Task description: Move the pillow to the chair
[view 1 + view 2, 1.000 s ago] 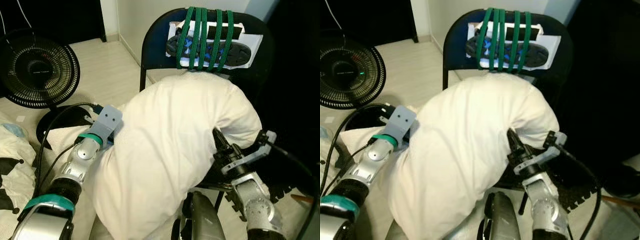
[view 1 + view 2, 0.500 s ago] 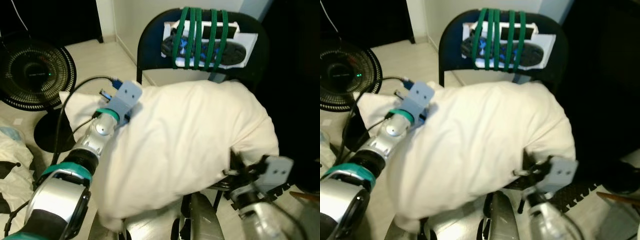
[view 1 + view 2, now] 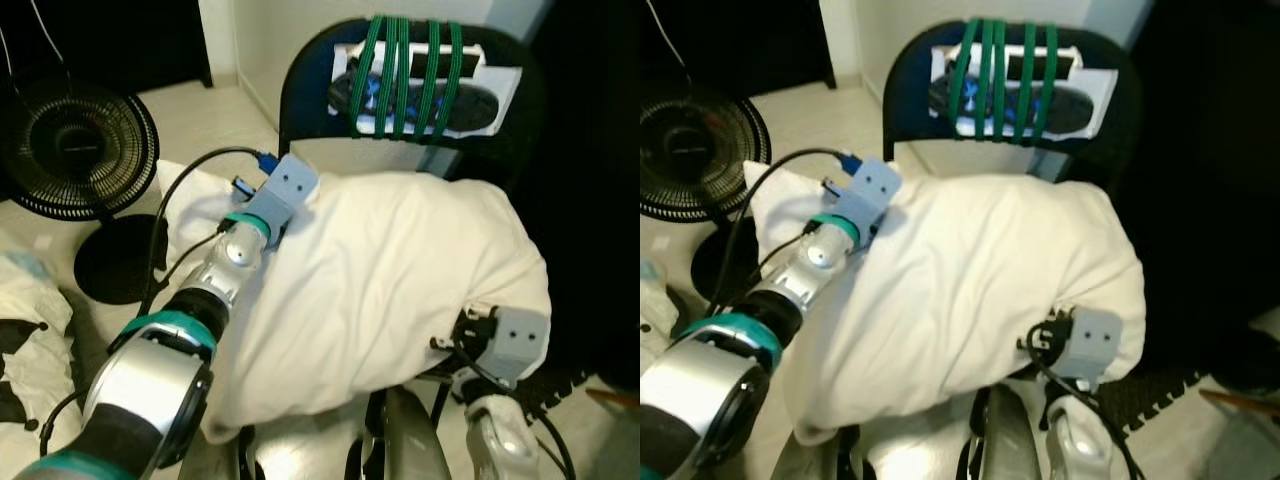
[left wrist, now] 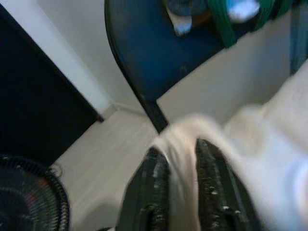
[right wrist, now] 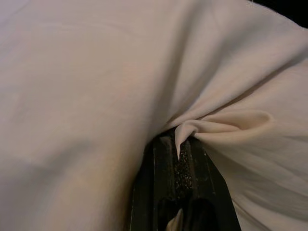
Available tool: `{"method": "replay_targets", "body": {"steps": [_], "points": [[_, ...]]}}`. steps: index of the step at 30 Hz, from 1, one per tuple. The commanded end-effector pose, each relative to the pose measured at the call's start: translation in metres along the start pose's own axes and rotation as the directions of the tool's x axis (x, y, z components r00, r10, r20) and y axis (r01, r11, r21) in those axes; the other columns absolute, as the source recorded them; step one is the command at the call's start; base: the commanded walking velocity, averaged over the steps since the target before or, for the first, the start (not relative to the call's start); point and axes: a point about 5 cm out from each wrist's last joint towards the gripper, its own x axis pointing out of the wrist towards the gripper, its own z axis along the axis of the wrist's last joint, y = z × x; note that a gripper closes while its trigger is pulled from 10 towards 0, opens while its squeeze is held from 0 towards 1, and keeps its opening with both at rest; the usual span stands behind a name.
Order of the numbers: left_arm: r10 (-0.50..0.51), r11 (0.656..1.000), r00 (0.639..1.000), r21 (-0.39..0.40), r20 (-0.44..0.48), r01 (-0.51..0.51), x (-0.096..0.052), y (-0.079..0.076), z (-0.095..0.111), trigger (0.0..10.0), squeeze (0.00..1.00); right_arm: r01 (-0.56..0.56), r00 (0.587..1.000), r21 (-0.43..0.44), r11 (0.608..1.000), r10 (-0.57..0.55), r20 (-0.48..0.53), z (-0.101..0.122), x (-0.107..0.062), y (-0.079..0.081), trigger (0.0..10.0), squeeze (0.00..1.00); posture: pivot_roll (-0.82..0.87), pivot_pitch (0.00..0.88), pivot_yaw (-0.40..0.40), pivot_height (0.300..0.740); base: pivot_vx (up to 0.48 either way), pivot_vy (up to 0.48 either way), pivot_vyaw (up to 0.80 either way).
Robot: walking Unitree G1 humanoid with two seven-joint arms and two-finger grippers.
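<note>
Left eye view: white pillow sits in front of the black chair, below its backrest, carried between both arms.
Left gripper: jaws clenched on a thin fold of pillow cover at the pillow's 10 o'clock corner.
Right gripper: jaws clenched on a pinch of cover at the pillow's 4 o'clock edge.
Handling: judged light, soft and floppy; it sags between the holds, so the cloth may slip from a thin pinch.
Where to hold: opposite corners, gathering a thick fold of cover.
Backrest: a flat bundle strapped on with green cords.
Floor: black fan at 10 o'clock.
</note>
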Motion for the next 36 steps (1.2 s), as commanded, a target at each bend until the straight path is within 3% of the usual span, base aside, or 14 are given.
{"method": "replay_targets", "body": {"steps": [1,3,4,10,13,14,15,16,21,24,29,31,34,36], "points": [[-0.019,0.999,0.999,-0.040,0.044,0.021,0.002,-0.002,0.008,10.0,1.00,0.009,1.000,-0.017,1.000,-0.008,0.026,0.004,0.003,-0.002,7.5,1.00,0.02,0.108,0.044,0.588,0.000,0.000,0.00],[-0.014,0.999,0.999,-0.044,0.050,0.016,0.002,0.000,0.009,10.0,1.00,-0.001,0.999,-0.025,1.000,0.001,0.033,0.006,0.005,0.000,7.5,1.00,0.02,0.108,0.044,0.588,0.000,0.000,0.00],[-0.012,0.999,0.999,-0.042,0.051,0.014,0.002,0.002,0.008,10.0,1.00,-0.029,0.999,-0.015,0.999,0.029,0.040,0.006,0.005,0.004,10.0,1.00,0.02,0.109,0.040,0.588,0.000,0.000,0.00],[0.012,0.998,0.999,-0.061,0.045,-0.010,0.003,0.009,0.008,10.0,1.00,-0.083,0.995,-0.027,0.996,0.084,0.055,0.005,0.002,0.014,10.0,1.00,0.02,0.107,0.034,0.588,0.000,0.000,0.00],[0.047,0.996,0.997,-0.084,0.061,-0.042,0.005,0.022,0.012,10.0,1.00,-0.135,0.989,-0.101,0.986,0.141,0.052,0.002,-0.005,0.024,10.0,1.00,0.03,0.102,0.026,0.588,0.000,0.000,0.00],[0.050,0.993,0.997,-0.114,0.063,-0.043,0.006,0.026,0.013,10.0,1.00,-0.150,0.987,-0.125,0.981,0.156,0.039,-0.001,-0.010,0.026,10.0,0.42,0.03,0.102,0.026,0.588,0.000,0.000,0.00],[0.050,0.993,0.997,-0.114,0.063,-0.043,0.006,0.026,0.013,10.0,1.00,-0.150,0.987,-0.125,0.981,0.156,0.039,-0.001,-0.010,0.026,10.0,0.42,0.03,0.102,0.026,0.588,0.000,0.000,0.00],[0.030,0.988,0.997,-0.152,0.075,-0.018,0.005,0.028,0.014,10.0,0.00,-0.149,0.988,-0.138,0.979,0.154,0.024,-0.005,-0.020,0.025,10.0,0.00,0.03,0.091,0.023,0.588,0.000,0.000,0.00],[-0.031,0.966,0.994,-0.251,0.107,0.058,-0.001,0.028,0.006,10.0,0.00,-0.122,0.992,-0.127,0.984,0.121,-0.020,-0.018,-0.046,0.015,10.0,0.00,0.04,0.077,0.026,0.588,0.000,0.000,0.00],[-0.046,0.949,0.996,-0.308,0.070,0.065,-0.021,0.024,-0.024,10.0,0.00,-0.137,0.990,-0.079,0.987,0.134,-0.036,-0.023,-0.063,0.011,10.0,0.00,0.04,0.066,0.032,0.588,0.000,0.000,0.00],[-0.025,0.947,0.999,-0.319,0.022,0.031,-0.039,0.020,-0.048,10.0,0.00,-0.154,0.987,-0.092,0.984,0.157,0.033,-0.011,-0.059,0.013,10.0,0.00,0.03,0.053,0.034,0.588,0.000,0.000,0.00],[-0.017,0.949,1.000,-0.316,-0.001,0.016,-0.048,0.018,-0.057,10.0,0.00,-0.185,0.977,-0.126,0.975,0.196,0.083,-0.001,-0.053,0.018,10.0,0.00,0.04,0.046,0.032,0.588,0.000,0.000,0.00],[0.021,0.958,0.996,-0.283,-0.082,-0.044,-0.075,0.015,-0.079,10.0,0.00,-0.300,0.920,-0.170,0.939,0.332,0.208,0.033,-0.033,0.041,10.0,0.00,0.07,0.035,-0.005,0.588,0.000,0.000,0.00],[0.021,0.958,0.996,-0.283,-0.082,-0.044,-0.075,0.015,-0.079,10.0,0.00,-0.300,0.920,-0.170,0.939,0.332,0.208,0.033,-0.033,0.041,10.0,0.00,0.07,0.035,-0.005,0.588,0.000,0.000,0.00]]}}
